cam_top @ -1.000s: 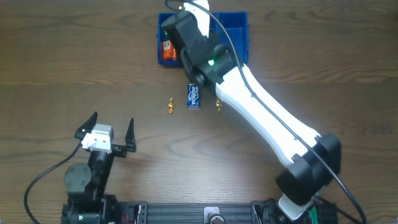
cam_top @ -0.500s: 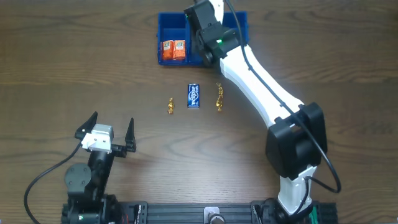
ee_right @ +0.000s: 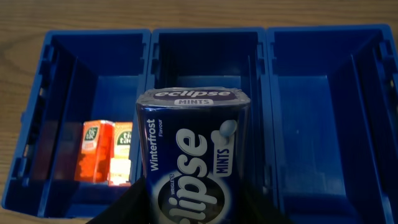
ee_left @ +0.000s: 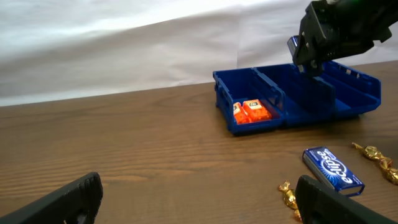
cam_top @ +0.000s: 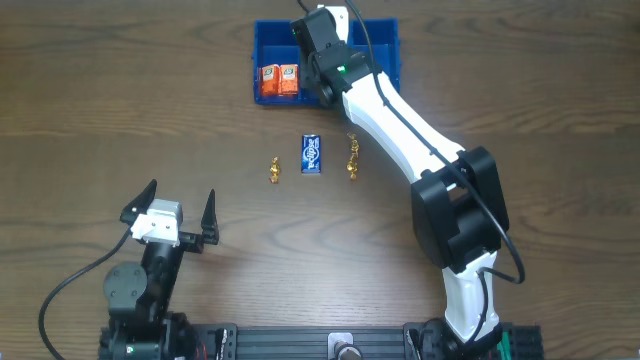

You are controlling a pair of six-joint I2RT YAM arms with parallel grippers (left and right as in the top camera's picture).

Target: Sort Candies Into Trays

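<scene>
My right gripper is shut on a dark blue mint pack, held upright above the middle compartment of the blue three-part tray. Two orange candy boxes lie in one end compartment. In the top view the right gripper hangs over the tray at the table's far side. On the table in front of the tray lie a second blue mint pack and gold-wrapped candies. My left gripper stands open and holds nothing near the front left.
The dark wooden table is bare to the left and right of the candies. The right arm stretches diagonally from the front right to the tray. A white backdrop rises behind the table.
The right arm has lowered its gripper with the mint pack towards the tray's middle, uncovering the orange boxes and one gold candy. The left arm has not moved.
</scene>
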